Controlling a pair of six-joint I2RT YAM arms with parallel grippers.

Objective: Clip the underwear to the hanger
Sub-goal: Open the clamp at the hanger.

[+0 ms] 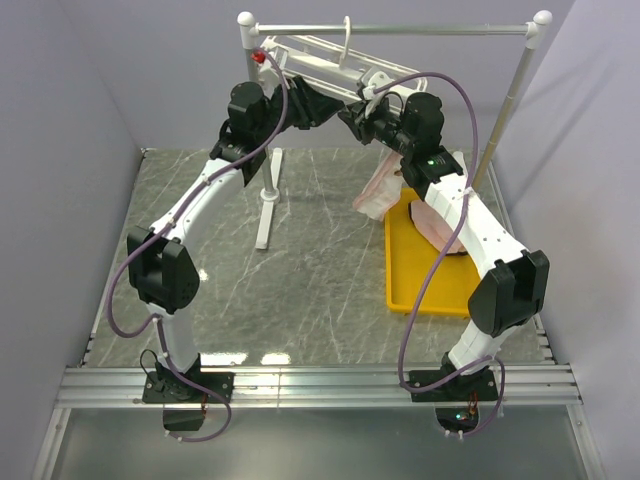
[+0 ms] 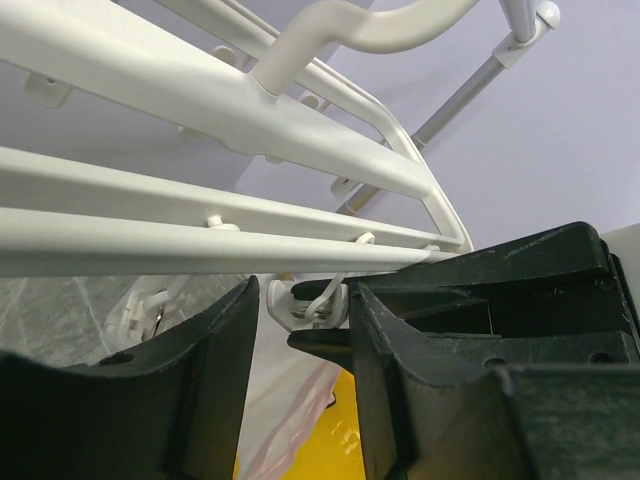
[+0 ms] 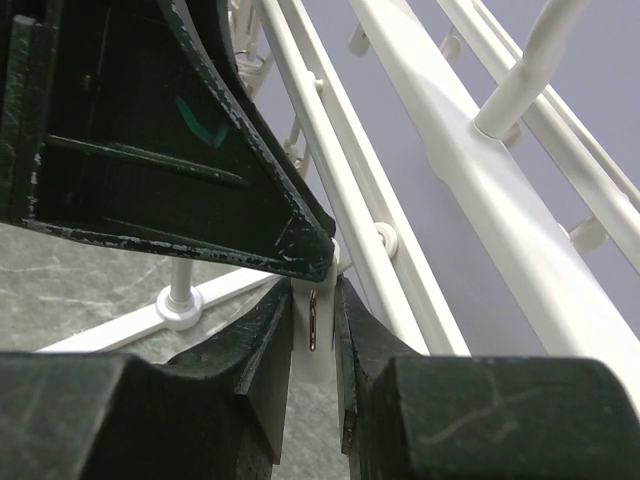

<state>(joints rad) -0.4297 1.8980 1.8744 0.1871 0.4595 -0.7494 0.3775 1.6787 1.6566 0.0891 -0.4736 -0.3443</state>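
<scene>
The white hanger (image 1: 320, 60) hangs from the grey rail; its bars fill the left wrist view (image 2: 200, 110) and the right wrist view (image 3: 460, 130). My right gripper (image 3: 318, 330) is shut on a small white clip (image 3: 318, 345) under a bar, seen also from above (image 1: 367, 115). My left gripper (image 2: 300, 370) is open, its fingers on either side of the same clip (image 2: 310, 303), seen from above (image 1: 340, 107). A pale pink underwear (image 1: 378, 190) hangs below the clip and shows between the left fingers (image 2: 285, 400). More pink underwear (image 1: 437, 222) lies in the tray.
A yellow tray (image 1: 420, 290) sits on the right of the marble table. The grey rail stand has a post (image 1: 270, 185) with a white foot at centre left and a slanted leg (image 1: 500, 120) at right. Purple walls close in on the sides.
</scene>
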